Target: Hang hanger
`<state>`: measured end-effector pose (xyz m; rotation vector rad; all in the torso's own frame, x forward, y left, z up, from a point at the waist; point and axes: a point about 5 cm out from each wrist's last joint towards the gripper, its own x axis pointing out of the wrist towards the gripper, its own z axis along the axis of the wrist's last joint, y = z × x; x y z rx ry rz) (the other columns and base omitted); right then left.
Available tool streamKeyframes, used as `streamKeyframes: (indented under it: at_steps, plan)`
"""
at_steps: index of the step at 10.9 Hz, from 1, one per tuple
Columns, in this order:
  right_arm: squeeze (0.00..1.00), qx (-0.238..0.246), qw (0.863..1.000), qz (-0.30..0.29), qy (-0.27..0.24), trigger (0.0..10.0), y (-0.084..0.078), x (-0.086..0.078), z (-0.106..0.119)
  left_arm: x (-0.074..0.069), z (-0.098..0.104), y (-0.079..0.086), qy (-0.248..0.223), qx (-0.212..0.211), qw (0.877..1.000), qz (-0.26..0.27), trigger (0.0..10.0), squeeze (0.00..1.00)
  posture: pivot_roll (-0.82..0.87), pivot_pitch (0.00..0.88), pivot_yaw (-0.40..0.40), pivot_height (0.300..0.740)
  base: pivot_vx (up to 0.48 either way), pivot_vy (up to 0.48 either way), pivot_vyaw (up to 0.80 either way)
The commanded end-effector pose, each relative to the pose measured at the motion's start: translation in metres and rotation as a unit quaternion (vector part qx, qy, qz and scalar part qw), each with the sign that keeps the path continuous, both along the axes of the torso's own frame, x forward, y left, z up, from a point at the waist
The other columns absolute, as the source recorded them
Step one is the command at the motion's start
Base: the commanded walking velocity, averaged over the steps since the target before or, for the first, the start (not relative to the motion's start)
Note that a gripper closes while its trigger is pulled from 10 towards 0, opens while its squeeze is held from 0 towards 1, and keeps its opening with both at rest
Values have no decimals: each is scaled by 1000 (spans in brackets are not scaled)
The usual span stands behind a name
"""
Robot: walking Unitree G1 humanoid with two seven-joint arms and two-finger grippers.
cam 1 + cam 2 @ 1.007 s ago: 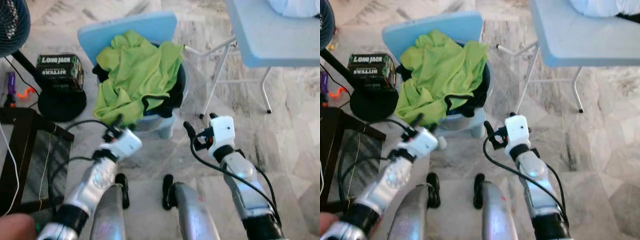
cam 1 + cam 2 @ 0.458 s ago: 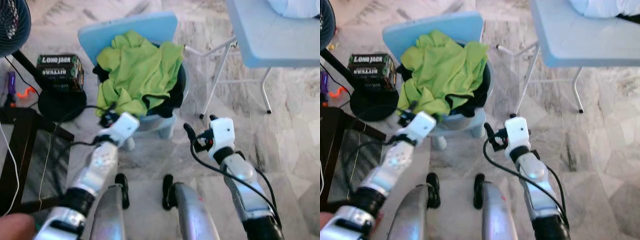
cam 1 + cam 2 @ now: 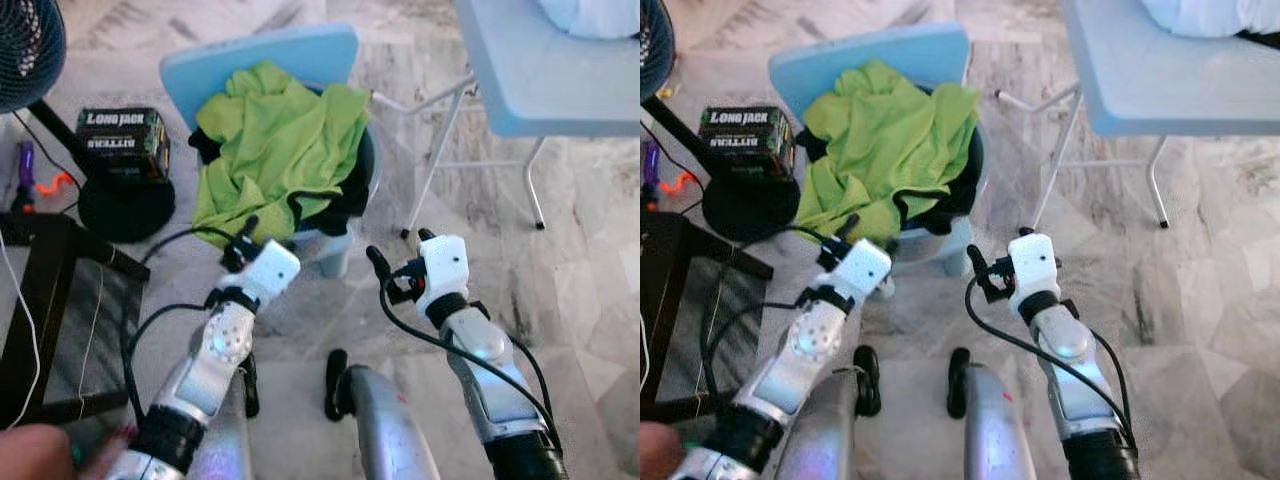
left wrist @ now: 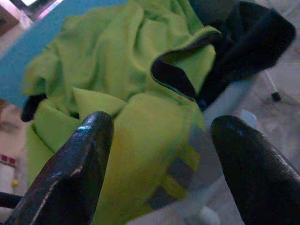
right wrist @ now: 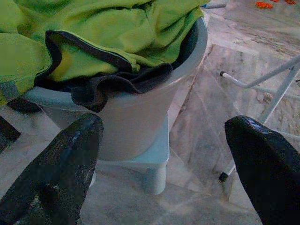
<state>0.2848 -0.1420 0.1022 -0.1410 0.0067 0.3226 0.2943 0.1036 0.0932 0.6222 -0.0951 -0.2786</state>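
Note:
A lime-green garment [image 3: 280,150] with grey reflective strips lies heaped over a black garment [image 4: 243,37] in a pale round basket [image 5: 136,122] on a light blue plastic chair. My left gripper [image 3: 242,243] is open at the basket's front edge. Its fingers [image 4: 89,140] point at the green cloth that hangs over the rim, with nothing between them. My right gripper [image 3: 398,250] is open too. It hovers to the right of the basket, a little apart from it, facing the basket wall and the chair's leg.
The chair's blue backrest stands behind the basket. A fan base [image 3: 125,205] and a green box [image 3: 125,140] stand at the left, near a black frame [image 3: 50,300]. A light blue folding table [image 3: 540,70] with white legs [image 3: 435,165] stands at the right.
My left gripper went up to the hanging green cloth, then shifted slightly right along the basket's front. The right arm has stayed still.

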Motion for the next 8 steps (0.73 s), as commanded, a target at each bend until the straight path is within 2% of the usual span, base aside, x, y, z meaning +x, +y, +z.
streamKeyframes:
  at_steps: [1, 2, 4, 8]
  plan:
    - [0, -5, 1000, -1, 16, 10000, -3, -6, -8, -5, -7, -5, 27, -9, 1000, -11, 10000, 0, -43, 336, -82, 740, 0, 0, 0]
    - [0, -5, 1000, 9, 20, 10000, -2, -9, -9, -2, -8, -6, 38, -15, 999, -10, 10000, 0, -51, 338, -84, 740, 0, 0, 0]
    - [0, -14, 999, 2, 32, 10000, -13, -17, -13, 3, -10, -6, 37, -20, 999, -5, 10000, 0, -75, 348, -85, 740, 0, 0, 0]
    - [0, -15, 999, 5, 36, 10000, -10, -25, -14, 17, -2, -25, 29, -32, 999, -18, 10000, 0, -97, 371, -85, 740, 0, 0, 0]
